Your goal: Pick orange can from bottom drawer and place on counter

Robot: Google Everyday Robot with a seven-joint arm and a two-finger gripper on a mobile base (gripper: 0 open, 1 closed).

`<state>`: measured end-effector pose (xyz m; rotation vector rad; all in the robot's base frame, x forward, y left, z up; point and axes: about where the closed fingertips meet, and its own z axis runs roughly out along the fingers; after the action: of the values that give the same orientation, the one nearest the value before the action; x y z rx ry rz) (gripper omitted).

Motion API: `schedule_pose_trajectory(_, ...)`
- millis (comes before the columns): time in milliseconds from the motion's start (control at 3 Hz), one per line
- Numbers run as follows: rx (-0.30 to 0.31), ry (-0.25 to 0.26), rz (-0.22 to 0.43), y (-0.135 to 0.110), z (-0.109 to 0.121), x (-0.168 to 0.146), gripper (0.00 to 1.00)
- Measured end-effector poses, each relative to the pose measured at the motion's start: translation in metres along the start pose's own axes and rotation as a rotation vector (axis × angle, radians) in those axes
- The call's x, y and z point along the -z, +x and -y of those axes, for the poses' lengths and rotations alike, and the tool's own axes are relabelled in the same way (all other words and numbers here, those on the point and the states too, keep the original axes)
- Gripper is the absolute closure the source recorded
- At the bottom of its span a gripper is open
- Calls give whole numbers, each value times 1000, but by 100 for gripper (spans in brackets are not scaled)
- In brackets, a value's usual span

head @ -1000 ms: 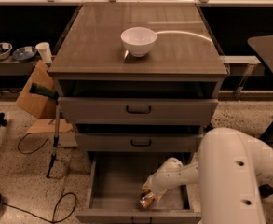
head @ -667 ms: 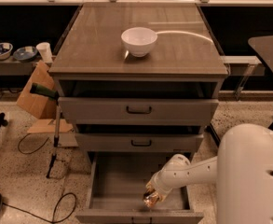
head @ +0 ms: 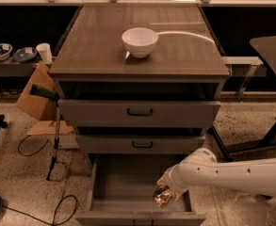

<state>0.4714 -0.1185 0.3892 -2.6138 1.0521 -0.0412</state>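
Observation:
The bottom drawer (head: 123,182) stands pulled open at the foot of the cabinet, with a plain grey-brown floor. The orange can (head: 163,197) is above the drawer's front right, shiny and orange-gold. My gripper (head: 166,192) comes in from the right on a white arm and is closed around the can, well above the drawer floor. The counter (head: 90,46) is the wood-grain top of the cabinet, above the drawers.
A white bowl (head: 139,41) sits on the counter's middle. Two wider grey drawers (head: 138,112) with dark handles are above the bottom one. A dark table (head: 271,46) stands at right. Cardboard (head: 34,98), a stand and cables lie on the floor at left.
My arm has drawn back to the right and lower in view, with the large white elbow no longer filling the corner. The gripper has lifted the can above the drawer's front right.

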Motion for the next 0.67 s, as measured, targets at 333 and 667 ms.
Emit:
schedule_pose_trajectory(333, -22, 52, -12, -1, 3, 68, 100)
schedule_pose_trajectory(667, -81, 132, -37, -5, 16, 165, 100)
